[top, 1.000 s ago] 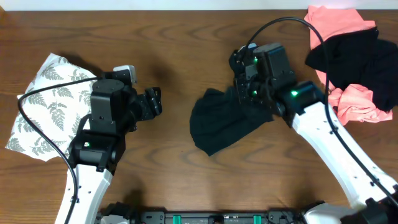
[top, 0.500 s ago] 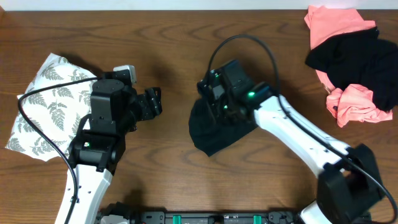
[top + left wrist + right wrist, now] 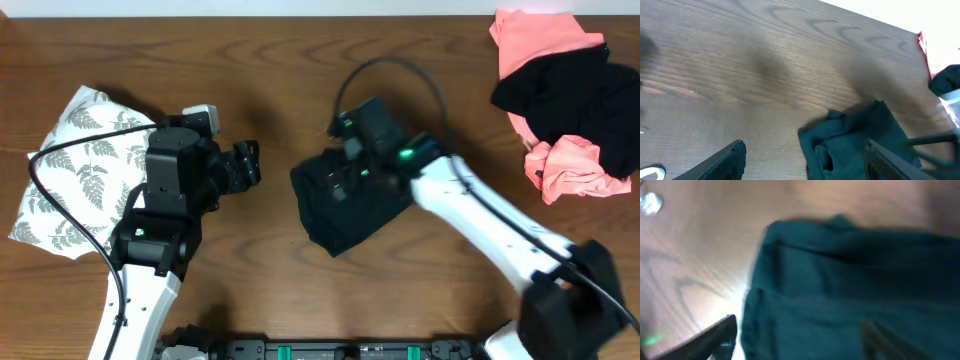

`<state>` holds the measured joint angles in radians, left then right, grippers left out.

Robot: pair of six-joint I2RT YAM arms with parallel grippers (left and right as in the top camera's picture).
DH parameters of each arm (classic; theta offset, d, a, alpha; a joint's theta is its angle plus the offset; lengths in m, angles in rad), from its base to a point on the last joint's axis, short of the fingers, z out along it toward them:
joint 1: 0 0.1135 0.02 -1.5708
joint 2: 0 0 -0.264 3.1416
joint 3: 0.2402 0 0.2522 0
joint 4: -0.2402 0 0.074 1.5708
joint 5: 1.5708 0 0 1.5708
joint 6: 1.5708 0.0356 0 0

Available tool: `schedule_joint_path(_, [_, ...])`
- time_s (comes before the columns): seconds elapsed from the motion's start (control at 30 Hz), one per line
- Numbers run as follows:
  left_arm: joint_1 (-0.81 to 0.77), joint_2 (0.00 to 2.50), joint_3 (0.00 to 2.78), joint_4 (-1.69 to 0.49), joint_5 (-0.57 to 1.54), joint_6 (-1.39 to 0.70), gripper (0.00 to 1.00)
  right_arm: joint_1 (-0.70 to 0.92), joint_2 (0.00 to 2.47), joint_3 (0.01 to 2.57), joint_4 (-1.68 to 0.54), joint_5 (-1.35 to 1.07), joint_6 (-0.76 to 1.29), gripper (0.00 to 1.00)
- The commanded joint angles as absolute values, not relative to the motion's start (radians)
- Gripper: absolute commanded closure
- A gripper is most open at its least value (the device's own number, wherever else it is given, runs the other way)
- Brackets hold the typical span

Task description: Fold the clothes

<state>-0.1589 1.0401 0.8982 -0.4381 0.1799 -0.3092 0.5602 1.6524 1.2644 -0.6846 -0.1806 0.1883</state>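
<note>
A dark teal garment [image 3: 345, 210] lies crumpled in a rough square at the table's middle. My right gripper [image 3: 340, 180] hovers over its left part, jaws apart. In the right wrist view the teal garment [image 3: 850, 275] fills the frame beneath my right gripper [image 3: 800, 340], blurred, with nothing pinched between the fingers. My left gripper [image 3: 247, 165] is open and stands to the left of the garment without touching it. In the left wrist view the teal garment [image 3: 855, 142] lies ahead of my left gripper [image 3: 805, 165], which is empty.
A folded white cloth with a grey fern print [image 3: 75, 170] lies at the left edge. A heap of pink and black clothes [image 3: 565, 95] sits at the back right corner. Its pink edge [image 3: 924, 47] shows in the left wrist view.
My right arm swept left across the garment, pulling its right side over toward the left, and its jaws have come apart. The left arm has not moved.
</note>
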Motion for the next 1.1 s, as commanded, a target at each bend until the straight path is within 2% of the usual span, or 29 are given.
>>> schedule_joint_path(0.0, [-0.175,1.056,0.896,-0.437,0.173,-0.288,0.25,0.472,1.598,1.284,-0.735,-0.162,0.204,0.47])
schedule_joint_path(0.07, [-0.200,1.089,0.896,-0.437,0.174,-0.289,0.26,0.445,1.607,1.278,-0.773,-0.162,0.200,0.54])
schedule_joint_path(0.23, [-0.306,1.236,0.896,-0.388,0.267,-0.288,0.43,0.440,1.658,1.247,-0.812,-0.160,0.177,0.66])
schedule_joint_path(0.37, [-0.391,1.364,0.896,-0.322,0.281,-0.289,0.59,0.431,1.727,1.240,-0.813,-0.153,0.185,0.82])
schedule_joint_path(0.57, [-0.473,1.499,0.896,-0.240,0.289,-0.289,0.73,0.405,1.835,1.240,-0.815,-0.056,0.225,0.98])
schedule_joint_path(1.07, [-0.497,1.821,0.896,0.060,0.286,-0.293,0.74,0.390,1.880,1.239,-0.870,-0.078,0.220,0.99])
